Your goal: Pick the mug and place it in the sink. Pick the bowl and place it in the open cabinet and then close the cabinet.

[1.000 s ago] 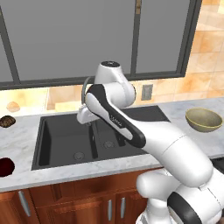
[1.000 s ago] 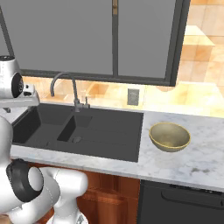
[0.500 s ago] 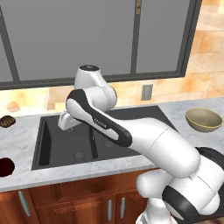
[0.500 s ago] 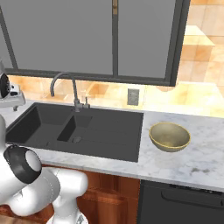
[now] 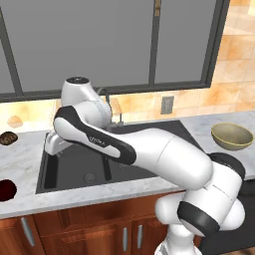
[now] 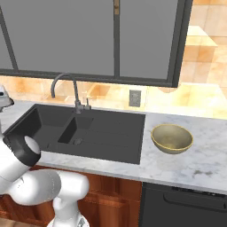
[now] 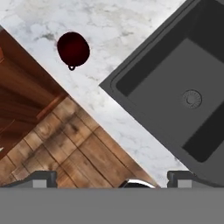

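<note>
mug (image 7: 73,49): small, dark maroon, glossy, seen from above as a round dark blob with a tiny handle loop poking toward the wooden floor; in the left base view (image 5: 7,190) sits at the far left edge.
mug position: on the marble counter (image 7: 113,39), left of the sink (image 7: 183,83), near the counter's front edge, apart from the basin rim.
writing: none readable on the mug.
gripper (image 7: 112,179): spread wide, nothing between the tips.
mug versus fingers: well up and slightly to the right of the left fingertip (image 7: 41,178) in the hand view, no contact.
bowl (image 5: 231,136): dull yellow-tan, paler inside, on the counter right of the sink.
</note>
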Controlling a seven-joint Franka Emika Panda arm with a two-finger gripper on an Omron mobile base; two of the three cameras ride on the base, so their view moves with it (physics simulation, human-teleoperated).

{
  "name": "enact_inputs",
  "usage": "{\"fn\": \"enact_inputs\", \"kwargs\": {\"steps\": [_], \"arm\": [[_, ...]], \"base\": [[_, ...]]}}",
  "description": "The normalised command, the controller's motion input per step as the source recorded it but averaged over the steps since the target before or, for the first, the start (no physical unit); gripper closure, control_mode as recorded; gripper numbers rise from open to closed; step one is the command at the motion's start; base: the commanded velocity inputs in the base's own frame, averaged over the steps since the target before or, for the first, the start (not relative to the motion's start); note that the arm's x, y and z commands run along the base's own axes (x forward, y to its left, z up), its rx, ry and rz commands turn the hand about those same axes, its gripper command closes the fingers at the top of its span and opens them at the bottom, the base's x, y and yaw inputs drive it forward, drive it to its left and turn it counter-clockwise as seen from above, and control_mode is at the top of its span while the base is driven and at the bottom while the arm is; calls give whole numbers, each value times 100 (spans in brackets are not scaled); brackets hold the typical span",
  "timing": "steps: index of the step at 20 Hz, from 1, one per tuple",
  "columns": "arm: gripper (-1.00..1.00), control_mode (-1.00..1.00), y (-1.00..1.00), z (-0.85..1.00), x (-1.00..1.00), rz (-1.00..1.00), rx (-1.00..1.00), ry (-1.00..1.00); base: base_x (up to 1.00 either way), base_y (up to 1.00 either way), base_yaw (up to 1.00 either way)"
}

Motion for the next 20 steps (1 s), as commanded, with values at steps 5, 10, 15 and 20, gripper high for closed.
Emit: {"fn": "enact_inputs", "kwargs": {"steps": [5, 10, 15, 20], "arm": [[-100, -100, 26, -18, -29, 3, 0, 0], [-100, -100, 10, -30, -26, 0, 1, 0], [-100, -100, 16, -34, -16, 0, 2, 0], [-100, -100, 14, -28, -4, 0, 3, 0]], "base": [[0, 0, 0], [0, 0, 0], [0, 0, 0], [0, 0, 0]]}}
